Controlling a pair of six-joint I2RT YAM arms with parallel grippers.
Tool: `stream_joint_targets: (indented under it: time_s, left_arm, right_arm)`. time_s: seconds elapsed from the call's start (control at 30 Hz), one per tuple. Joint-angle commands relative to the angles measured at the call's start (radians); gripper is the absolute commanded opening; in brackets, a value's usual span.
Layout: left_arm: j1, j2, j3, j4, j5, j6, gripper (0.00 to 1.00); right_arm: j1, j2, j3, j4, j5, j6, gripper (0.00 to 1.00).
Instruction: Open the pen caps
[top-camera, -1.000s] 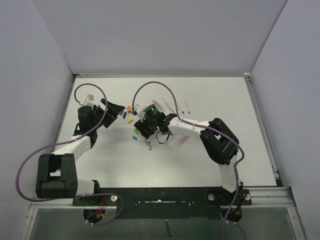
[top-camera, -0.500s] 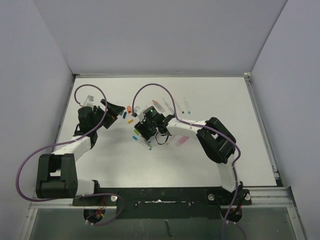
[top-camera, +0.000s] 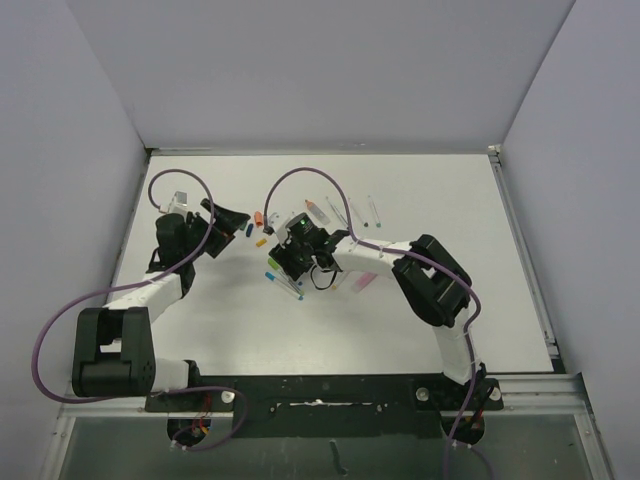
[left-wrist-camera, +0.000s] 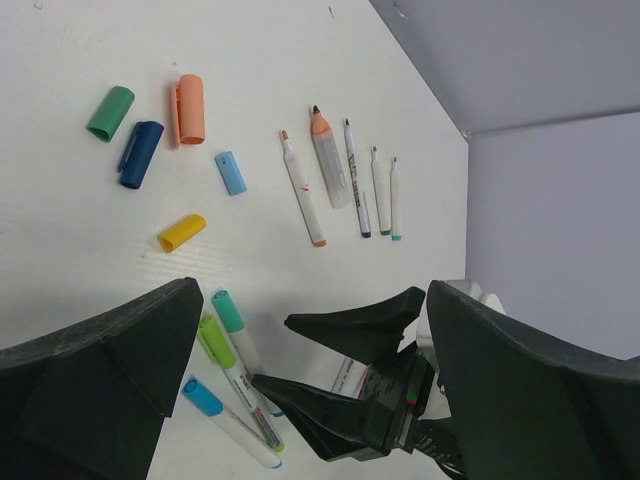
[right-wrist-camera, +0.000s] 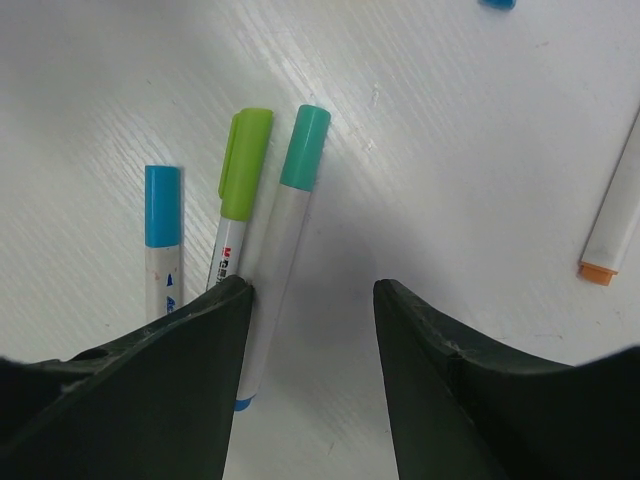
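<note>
Three capped white pens lie side by side on the table. Their pen caps are teal (right-wrist-camera: 305, 147), green (right-wrist-camera: 245, 165) and blue (right-wrist-camera: 162, 205). My right gripper (right-wrist-camera: 312, 290) is open just above them, and the teal-capped pen's barrel lies between its jaws against the left finger (right-wrist-camera: 150, 390). In the left wrist view the right gripper (left-wrist-camera: 272, 351) shows beside the same caps (left-wrist-camera: 227, 310). My left gripper (left-wrist-camera: 315, 288) is open and empty, held up to the left (top-camera: 238, 218). Loose caps lie off their pens: green (left-wrist-camera: 110, 113), dark blue (left-wrist-camera: 140, 153), orange (left-wrist-camera: 190, 108), light blue (left-wrist-camera: 230, 172), yellow (left-wrist-camera: 181, 232).
Several uncapped pens (left-wrist-camera: 330, 158) lie in a row behind the right gripper, seen also in the top view (top-camera: 335, 212). A pink slip (top-camera: 362, 281) lies under the right arm. Grey walls close in the table on three sides.
My right gripper has lowered slightly over the capped pens. The left arm has not moved.
</note>
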Motion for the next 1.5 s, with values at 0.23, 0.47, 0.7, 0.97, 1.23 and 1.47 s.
stream_joint_targets:
  time_s: [0.23,0.47,0.7,0.97,1.23,1.47]
  left_arm:
    - [0.015,-0.016,0.008,0.066,0.014,-0.002,0.97]
    - [0.015,-0.011,0.011,0.066,0.017,-0.002,0.98]
    - [0.009,-0.013,0.026,0.033,0.01,0.007,0.98]
    - [-0.054,0.013,0.037,0.028,-0.019,0.009,0.98]
    - [-0.206,0.126,0.081,0.079,-0.08,-0.014,0.97]
    - [-0.253,0.227,0.125,0.142,-0.077,-0.039,0.96]
  right_arm:
    - [0.013,0.004,-0.03,0.024,0.028,0.005,0.51]
    - [0.019,0.004,-0.05,0.012,0.049,0.003,0.46]
    - [0.017,0.009,-0.076,0.003,0.069,0.01,0.17]
    - [-0.054,-0.051,-0.105,0.051,-0.022,0.082,0.03]
    - [-0.093,-0.166,-0.138,0.126,-0.073,0.121,0.0]
    - [-0.093,-0.222,-0.135,0.137,-0.107,0.126,0.0]
